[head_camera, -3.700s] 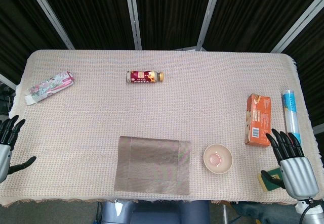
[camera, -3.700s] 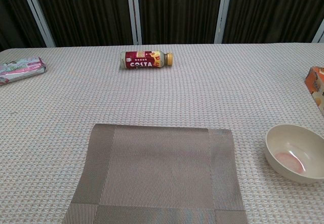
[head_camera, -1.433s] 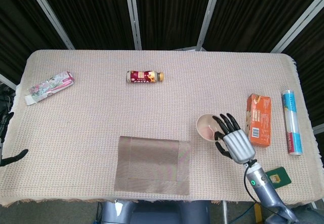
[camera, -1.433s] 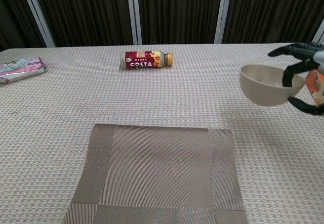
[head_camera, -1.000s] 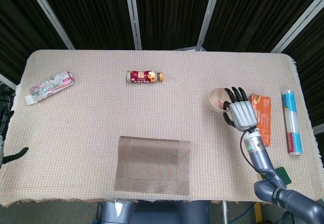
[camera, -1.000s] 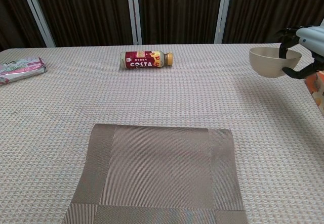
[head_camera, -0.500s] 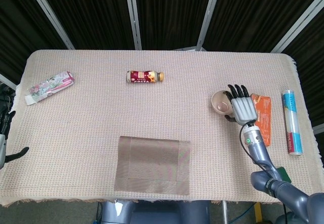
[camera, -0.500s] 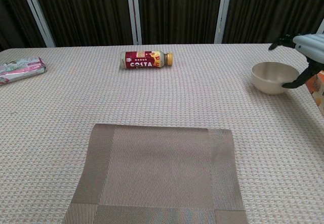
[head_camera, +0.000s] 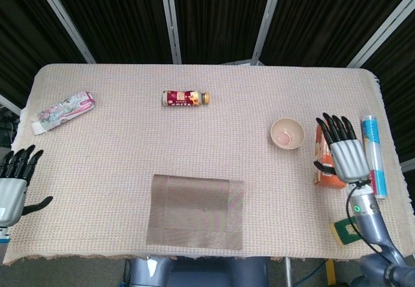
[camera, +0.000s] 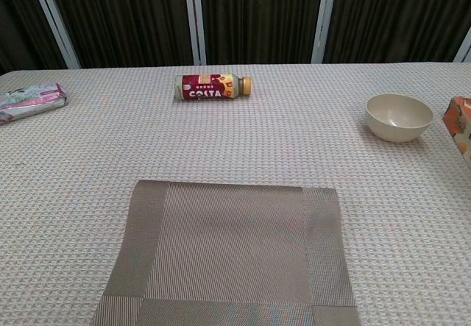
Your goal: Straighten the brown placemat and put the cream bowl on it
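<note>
I saw the brown placemat (head_camera: 196,212) lying flat at the near edge of the table, well to the left of my right hand (head_camera: 345,153) and roughly square to the edge. The cream bowl (head_camera: 287,133) stood upright on the bare cloth, not on the mat, just to the left of that hand and apart from it. My right hand held nothing, fingers spread and pointing away from me, over the orange carton (head_camera: 328,164) at the right side. Just right of the hand lay a blue-and-white tube (head_camera: 373,154), and near its wrist a small green packet (head_camera: 347,231). My left hand (head_camera: 14,182) hung at the near left corner, fingers apart, holding nothing. Far across from the mat a Costa bottle (head_camera: 185,98) lay on its side, and a pink floral pouch (head_camera: 63,111) sat beyond my left hand. The table wore a beige woven cloth (head_camera: 130,151) with a frayed near edge. Behind it I saw dark ribbed panels (head_camera: 220,15) split by pale metal bars (head_camera: 170,18).
</note>
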Available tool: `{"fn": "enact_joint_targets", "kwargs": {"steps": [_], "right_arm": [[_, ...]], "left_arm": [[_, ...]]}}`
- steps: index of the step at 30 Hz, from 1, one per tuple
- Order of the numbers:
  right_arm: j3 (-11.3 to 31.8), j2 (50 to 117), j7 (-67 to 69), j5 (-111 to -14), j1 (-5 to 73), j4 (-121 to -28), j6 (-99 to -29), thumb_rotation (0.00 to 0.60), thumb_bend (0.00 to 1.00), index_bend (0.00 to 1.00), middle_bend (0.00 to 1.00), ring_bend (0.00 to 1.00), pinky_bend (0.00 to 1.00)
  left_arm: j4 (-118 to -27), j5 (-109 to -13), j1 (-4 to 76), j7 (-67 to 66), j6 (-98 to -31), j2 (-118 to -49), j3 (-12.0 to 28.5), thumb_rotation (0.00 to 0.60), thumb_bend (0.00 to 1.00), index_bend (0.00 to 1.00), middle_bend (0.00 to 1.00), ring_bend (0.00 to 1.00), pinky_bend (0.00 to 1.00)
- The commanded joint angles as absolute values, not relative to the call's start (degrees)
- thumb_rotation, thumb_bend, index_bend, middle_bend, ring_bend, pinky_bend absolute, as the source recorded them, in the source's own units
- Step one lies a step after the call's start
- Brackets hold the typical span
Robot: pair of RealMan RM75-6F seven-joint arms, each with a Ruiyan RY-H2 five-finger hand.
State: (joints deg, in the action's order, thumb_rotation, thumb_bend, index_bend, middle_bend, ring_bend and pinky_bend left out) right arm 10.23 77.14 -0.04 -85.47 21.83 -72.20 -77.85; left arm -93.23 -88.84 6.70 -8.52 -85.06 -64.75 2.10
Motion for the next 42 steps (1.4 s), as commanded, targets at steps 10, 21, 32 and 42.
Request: {"fn": "enact_joint_targets", "kwargs": {"steps": [10,21,32,42], "right_arm": [[2.77,65.52,-5.2,-88.37,9.49,-93.1,-88.43,0.6,0.0,0.0,0.0,0.0,0.0],[1.76,66.2,-5.83,-88.81,7.13,-94.98,-89.7,0.6,0.0,0.0,0.0,0.0,0.0],[2.7,65.52,-3.52,-87.62,7.7,-94.82,-87.46,0.6,0.0,0.0,0.0,0.0,0.0],[3.31,65.24,-2.67,-87.34,7.71,-94.54,-86.91,0.6,0.0,0.0,0.0,0.0,0.0]], "left_arm": [[-85.39,-106.03,12.65,-5.19,-78.65,-75.6,-6.42,0.6,0.17,0.43,0.0,0.0,0.0],[-78.55,-112.93,15.27,-4.88,-76.84,-83.9,-10.09,0.6,0.29,0.47,0.0,0.0,0.0],[-72.2,-115.11,16.55,-4.67,-76.17,-89.76,-11.76,0.6,0.28,0.44,0.0,0.0,0.0],[-68.69,-114.52,16.66,-4.94,-76.14,-93.21,-12.42,0.6,0.28,0.43,0.0,0.0,0.0]]}}
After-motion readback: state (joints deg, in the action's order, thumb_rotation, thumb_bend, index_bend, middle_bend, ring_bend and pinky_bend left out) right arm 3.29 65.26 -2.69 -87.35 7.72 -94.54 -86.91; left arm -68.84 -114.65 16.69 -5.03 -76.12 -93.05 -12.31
